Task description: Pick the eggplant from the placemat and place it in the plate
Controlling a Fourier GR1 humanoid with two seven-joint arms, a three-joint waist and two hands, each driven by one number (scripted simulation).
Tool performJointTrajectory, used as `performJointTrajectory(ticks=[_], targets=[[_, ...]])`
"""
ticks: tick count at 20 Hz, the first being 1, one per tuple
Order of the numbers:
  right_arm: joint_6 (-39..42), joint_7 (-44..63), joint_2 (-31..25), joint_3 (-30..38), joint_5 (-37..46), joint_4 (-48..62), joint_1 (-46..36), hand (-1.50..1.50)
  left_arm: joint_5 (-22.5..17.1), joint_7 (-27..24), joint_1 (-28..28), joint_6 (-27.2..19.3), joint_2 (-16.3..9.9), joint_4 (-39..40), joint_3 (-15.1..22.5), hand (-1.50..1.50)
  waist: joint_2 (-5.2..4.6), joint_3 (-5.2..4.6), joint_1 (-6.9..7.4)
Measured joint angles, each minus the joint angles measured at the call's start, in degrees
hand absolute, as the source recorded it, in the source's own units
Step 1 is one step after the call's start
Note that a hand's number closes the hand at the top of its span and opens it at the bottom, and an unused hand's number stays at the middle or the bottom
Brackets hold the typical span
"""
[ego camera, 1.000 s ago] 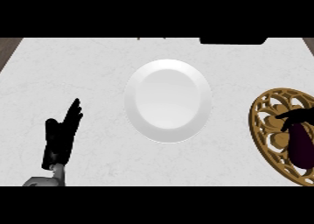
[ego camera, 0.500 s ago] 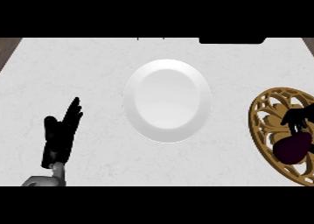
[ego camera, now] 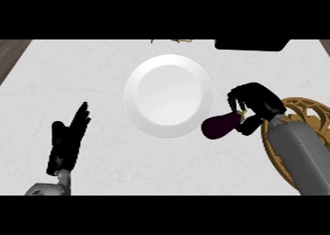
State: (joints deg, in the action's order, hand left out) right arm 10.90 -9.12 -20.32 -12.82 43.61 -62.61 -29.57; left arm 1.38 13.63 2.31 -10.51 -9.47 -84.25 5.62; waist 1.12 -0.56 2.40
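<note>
- While the plate point(ego camera: 168, 95) sits bare at the middle of the counter point(ego camera: 72, 78), the eggplant point(ego camera: 221, 126) is off the placemat point(ego camera: 315, 109) and hangs just beside the plate's right rim, apparently clear of the counter top.
- Right hand point(ego camera: 257, 102): fingers curled round the eggplant's stem end, the dark purple body sticking out to the left and a little downward from the hand. Fruit lies roughly level, blunt end toward the plate.
- Right forearm point(ego camera: 304, 158) comes in from the lower right and crosses over the placemat, hiding much of it. What shows of the mat is a round gold lattice piece at the right edge of the view.
- Left hand point(ego camera: 69, 137): released, fingers straight and pointing up, at the lower left of the counter, well apart from the plate. Resting; no part in the job as far as I can see.
- Done, by my reading: the pick. Eggplant is grasped and away from the mat.
- Left to do: the last bit of carry. Blunt end is near the rim but I cannot tell whether it overlaps the plate; the bulk of the fruit is over counter, not plate. It needs to go further left, over the plate's middle, then down, then the fingers let go.
- Risk, as a judgement: grip sits at the stem end only, so the heavy end could swing or roll on release.
</note>
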Motion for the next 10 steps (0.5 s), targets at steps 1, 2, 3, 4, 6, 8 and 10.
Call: performJointTrajectory(ticks=[1, 2, 3, 4, 6, 8, 10], targets=[[-1.9, 3.6, 3.1, -0.5, 1.0, -0.9, -1.1, 1.5, 0.0, 0.1, 0.1, 0.2, -0.1, 0.0, 0.1, 0.0, 0.06, 0.03, 0.21], [-3.6, 7.3, 6.2, -1.1, 2.0, -1.8, -2.5, 1.5, 0.0, 0.1, 0.1, 0.2, 0.0, 0.1, 0.2, 0.0, 0.08, 0.04, 0.5], [-5.5, 11.0, 9.2, -1.8, 3.1, -2.6, -3.7, 1.5, 0.1, 0.2, 0.2, 0.2, 0.0, 0.2, 0.3, 0.0, 0.1, 0.07, 0.64], [-7.4, 14.7, 11.6, -2.6, 4.1, -3.5, -4.9, 1.5, 0.2, 0.2, 0.4, 0.1, 0.1, 0.2, 0.3, 0.0, 0.09, 0.11, 0.74], [-11.7, 22.2, 14.9, -3.8, 6.2, -5.6, -7.7, 1.5, 0.2, 0.2, 0.4, 0.1, 0.3, 0.4, 0.4, 0.0, 0.12, 0.16, 0.81], [-16.0, 29.9, 17.0, -5.5, 9.0, -7.4, -10.2, 1.5, 0.1, 0.5, 0.8, 0.1, 0.3, 0.4, 0.3, 0.0, 0.14, 0.21, 0.72], [-19.7, 38.0, 18.3, -8.1, 11.8, -8.9, -12.7, 1.5, 0.2, 0.5, 1.3, 0.1, 0.4, 0.7, 0.3, 0.0, 0.01, 0.25, 0.58]])
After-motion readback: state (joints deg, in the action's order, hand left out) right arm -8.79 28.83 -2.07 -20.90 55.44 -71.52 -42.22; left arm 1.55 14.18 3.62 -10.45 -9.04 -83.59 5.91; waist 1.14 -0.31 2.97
